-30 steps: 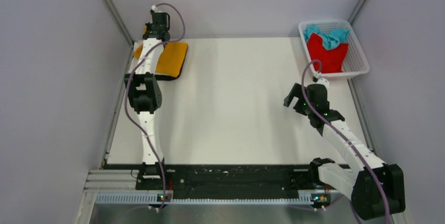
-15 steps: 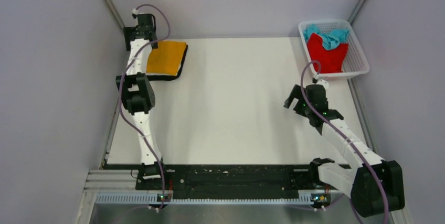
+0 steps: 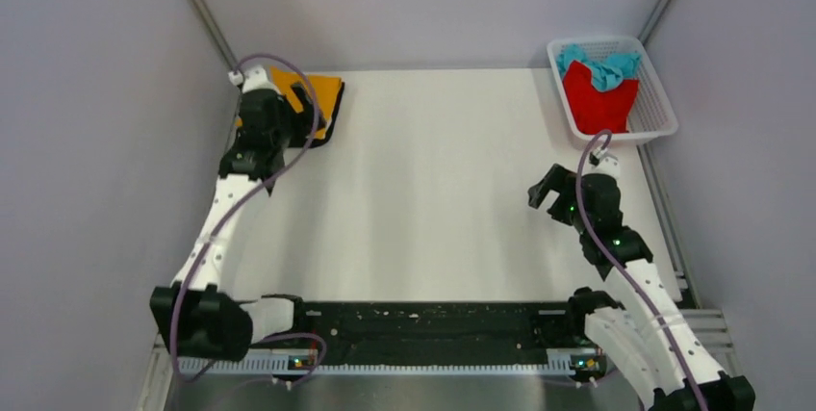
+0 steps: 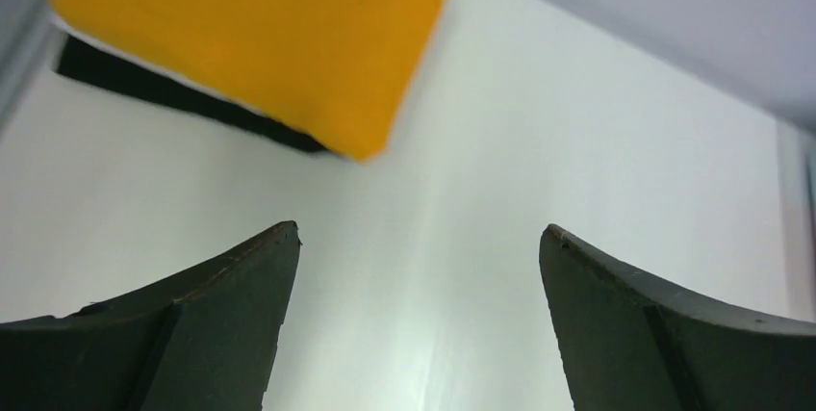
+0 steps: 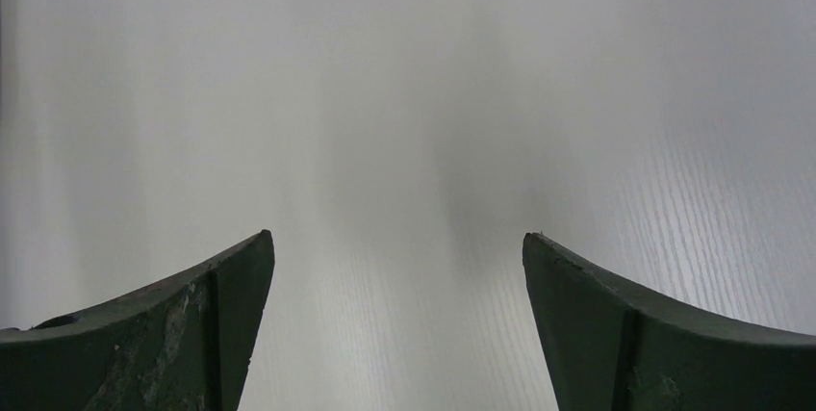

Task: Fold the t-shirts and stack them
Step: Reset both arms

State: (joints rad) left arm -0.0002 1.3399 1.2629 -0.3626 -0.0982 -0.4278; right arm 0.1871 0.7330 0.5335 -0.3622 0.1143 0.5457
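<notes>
Left gripper hangs wide open, empty, near the folded orange shirt lying on a black shirt. Right gripper is spread wide too, holding nothing above the table.

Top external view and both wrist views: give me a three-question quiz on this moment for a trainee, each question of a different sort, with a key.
1. True or false: the red t-shirt lies in the white basket.
2. Whose edge sticks out from under the folded orange-yellow t-shirt? A a green t-shirt; B the black t-shirt; C a purple t-shirt.
3. Fill in: the left gripper and the right gripper are both ___ and hold nothing.

Key: 1 true; 2 B; 3 open.
</notes>
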